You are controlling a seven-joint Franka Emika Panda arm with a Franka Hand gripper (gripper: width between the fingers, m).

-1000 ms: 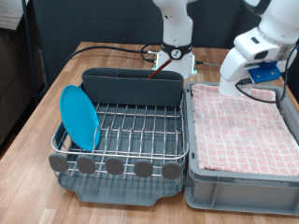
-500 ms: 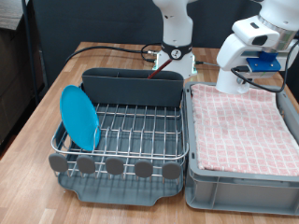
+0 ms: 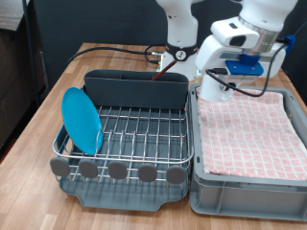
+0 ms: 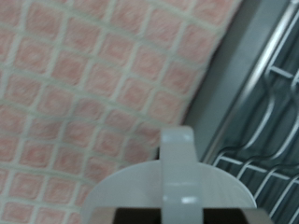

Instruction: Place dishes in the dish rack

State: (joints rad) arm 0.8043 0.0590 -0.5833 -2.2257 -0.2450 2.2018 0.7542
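My gripper (image 3: 228,73) hangs over the seam between the grey tub and the dish rack (image 3: 144,134), shut on a small white cup (image 3: 215,82). The cup hangs in the air above the tub's rim. It also shows in the wrist view (image 4: 173,187), over the pink cloth and close to the rack's wires (image 4: 271,121). A round bright-blue plate (image 3: 82,120) stands upright in the rack at the exterior view's left. The rack's grey utensil trough (image 3: 134,88) lies along its back. The wooden spoon sticks up from the trough.
A grey tub (image 3: 197,182) lined with pink checked cloth (image 3: 249,129) stands at the rack's right in the exterior view. The robot's base (image 3: 179,57) and cables are behind the rack. All of it stands on a wooden table (image 3: 38,115).
My gripper has moved to the exterior view's left with the white cup, from over the tub's back right part to its left rim next to the rack. The plate has not moved.
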